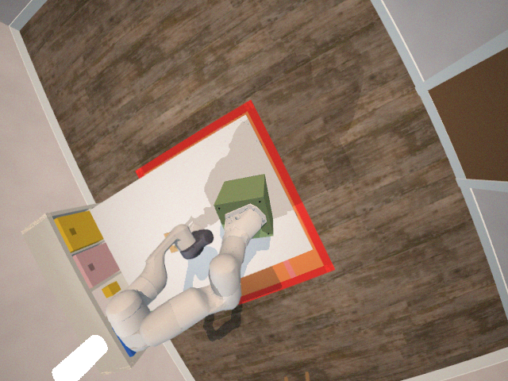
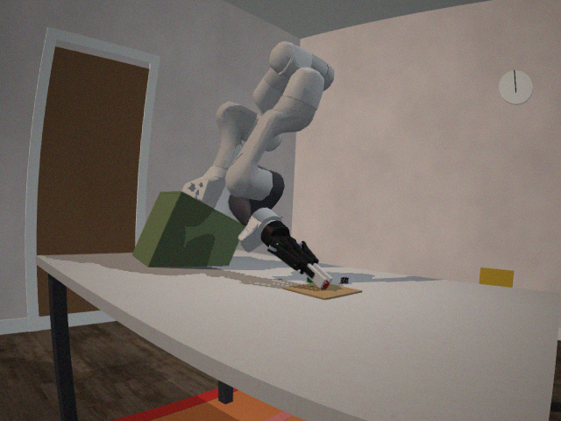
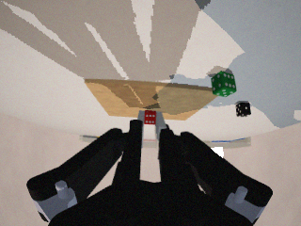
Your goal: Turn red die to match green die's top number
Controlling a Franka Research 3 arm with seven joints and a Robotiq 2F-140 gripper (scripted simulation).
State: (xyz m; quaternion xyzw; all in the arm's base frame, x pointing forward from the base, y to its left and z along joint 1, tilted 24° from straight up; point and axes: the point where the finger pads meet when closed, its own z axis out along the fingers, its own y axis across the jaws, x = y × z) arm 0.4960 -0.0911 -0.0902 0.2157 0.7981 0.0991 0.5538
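The red die (image 3: 150,117) sits between the fingertips of my gripper (image 3: 150,120), which is shut on it. In the exterior view the tilted gripper (image 2: 319,276) holds the red die (image 2: 325,284) low, at or just above the tan mat (image 2: 323,290); I cannot tell if it touches. The mat (image 3: 150,97) lies flat on the white table. The green die (image 3: 224,83) lies just off the mat's far right corner. A black die (image 3: 244,108) lies on the table to the right of the mat. The red die shows several white pips on the face towards the wrist camera.
A large green box (image 2: 190,231) stands on the table behind the arm, also seen from above (image 1: 244,205). A yellow block (image 2: 496,276) is at the far right by the wall. A shelf with coloured bins (image 1: 78,246) borders the table.
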